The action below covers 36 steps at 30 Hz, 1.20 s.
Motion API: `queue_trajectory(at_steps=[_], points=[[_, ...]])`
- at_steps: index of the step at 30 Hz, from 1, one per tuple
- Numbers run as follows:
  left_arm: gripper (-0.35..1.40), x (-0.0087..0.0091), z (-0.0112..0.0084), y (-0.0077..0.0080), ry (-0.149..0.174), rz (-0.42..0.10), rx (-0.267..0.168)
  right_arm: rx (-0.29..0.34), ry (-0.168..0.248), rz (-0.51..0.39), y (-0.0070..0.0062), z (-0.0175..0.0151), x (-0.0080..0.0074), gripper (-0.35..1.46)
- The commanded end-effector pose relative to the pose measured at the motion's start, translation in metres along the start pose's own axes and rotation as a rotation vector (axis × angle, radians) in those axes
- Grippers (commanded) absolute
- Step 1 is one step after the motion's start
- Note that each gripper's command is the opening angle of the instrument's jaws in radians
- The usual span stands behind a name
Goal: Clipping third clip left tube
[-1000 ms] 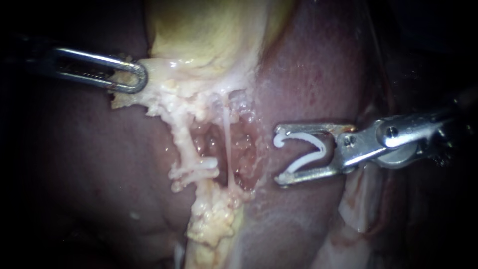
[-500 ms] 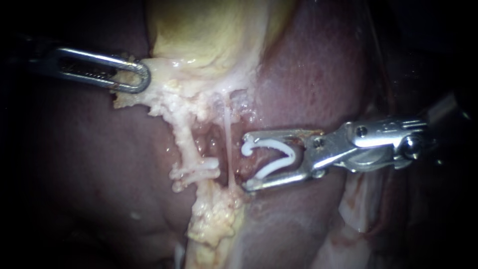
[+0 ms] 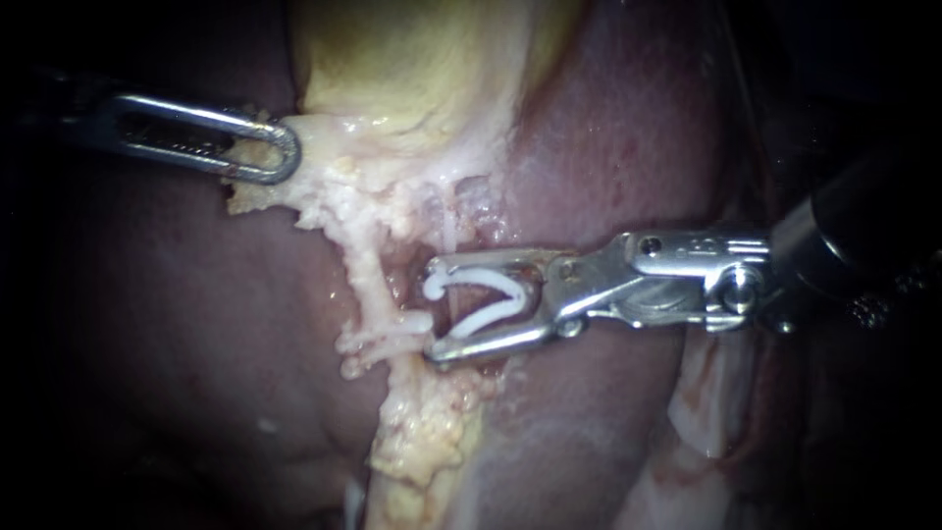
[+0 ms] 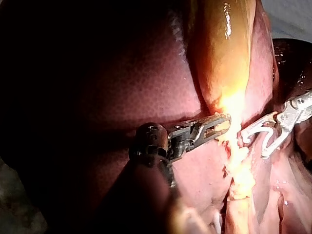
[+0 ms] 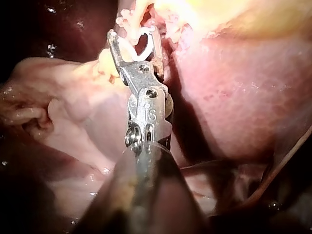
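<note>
Advancing across the liver (image 3: 608, 147), the right instrument (image 3: 437, 309) has brought its end effector, spread wide and cradling an unclosed clip (image 3: 496, 316), just beside the left tube (image 3: 365, 275), not yet straddling it, so more reach looks needed; the left instrument (image 3: 280, 152) grips pale tissue (image 3: 324, 186).

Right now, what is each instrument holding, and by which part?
The left instrument grips the pale tissue by its edge, just below the gallbladder. The right instrument holds an open white clip, one leg seated against each jaw.

Bare liver (image 3: 608, 147) open at right, thin tube (image 3: 448, 226) standing between it and left tube (image 3: 365, 280)
</note>
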Motion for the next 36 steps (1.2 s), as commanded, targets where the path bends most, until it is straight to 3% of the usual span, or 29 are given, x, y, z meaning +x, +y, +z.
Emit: queue_trajectory(at_steps=[1,17,23,27,36], points=[[-0.35,0.0000,0.0000,0.0000,0.000,0.000,-0.001,0.001,-0.002,0.005,0.0003,0.0000,-0.0004,0.49],[-0.35,0.0000,0.0001,-0.0002,-0.002,0.001,-0.003,0.038,0.009,0.028,0.0035,0.0004,-0.0029,0.48],[-0.35,0.0000,0.0001,-0.0003,-0.002,0.001,-0.003,0.101,0.072,0.052,0.0040,0.0012,-0.0028,0.48],[-0.35,0.0000,0.0002,-0.0003,-0.002,0.001,-0.002,0.138,0.086,0.066,0.0042,0.0020,-0.0025,0.47],[-0.35,0.0000,0.0003,-0.0003,-0.001,0.001,-0.002,0.148,0.121,0.078,0.0045,0.0035,-0.0019,0.46]])
